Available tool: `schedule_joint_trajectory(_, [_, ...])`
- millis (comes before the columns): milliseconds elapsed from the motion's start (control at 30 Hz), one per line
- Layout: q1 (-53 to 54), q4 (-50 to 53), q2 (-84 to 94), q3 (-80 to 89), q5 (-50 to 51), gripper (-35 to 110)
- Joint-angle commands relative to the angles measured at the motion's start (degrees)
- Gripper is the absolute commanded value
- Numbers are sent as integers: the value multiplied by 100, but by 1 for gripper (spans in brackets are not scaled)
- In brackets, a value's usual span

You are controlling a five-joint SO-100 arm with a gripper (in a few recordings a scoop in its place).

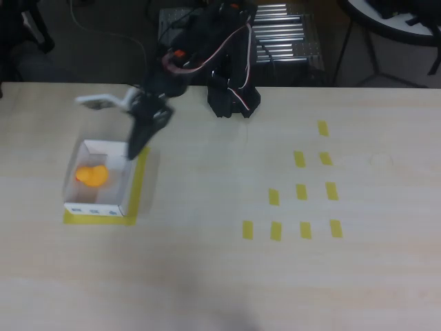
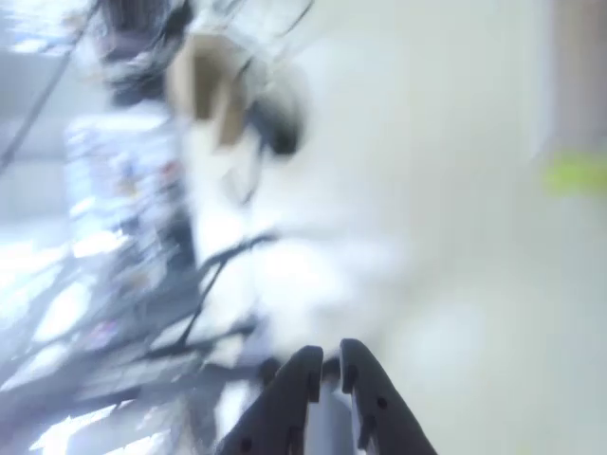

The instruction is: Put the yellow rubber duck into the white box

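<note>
In the overhead view the yellow rubber duck (image 1: 91, 176) lies inside the white box (image 1: 94, 208), toward the left half of its floor, apart from the robot. The box stands near the left end of the pale wooden surface (image 1: 207, 276) on a yellow tape rectangle (image 1: 140, 186) that shows along its right side and front edge. The black arm reaches from its base (image 1: 233, 101) at the back edge of the surface leftward and forward, and the gripper (image 1: 132, 153) points closer to level than down over the box's back right corner; whether its tip touches the wall cannot be told. A white part (image 1: 98, 101) juts out to the left from the arm, above the box. In the wrist view the gripper (image 2: 328, 364) rises from the bottom edge with its two dark fingers (image 2: 302, 379) nearly together at the tips, only a narrow slit between them, and nothing held there. The rest of that view is heavily blurred: a pale surface on the right, a smear of yellow-green (image 2: 577, 175) at the right edge, and dim clutter on the left that cannot be made out. On the right half of the surface in the overhead view, well apart from the box, small yellow tape strips (image 1: 301, 192) lie in a loose stepped grid.
</note>
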Motion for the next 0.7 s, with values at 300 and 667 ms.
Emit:
schedule_joint_trajectory(300, [-2839,1696,5458,4720,2162,0])
schedule_joint_trajectory(667, [-2971,2435,6548,5924,2241,0])
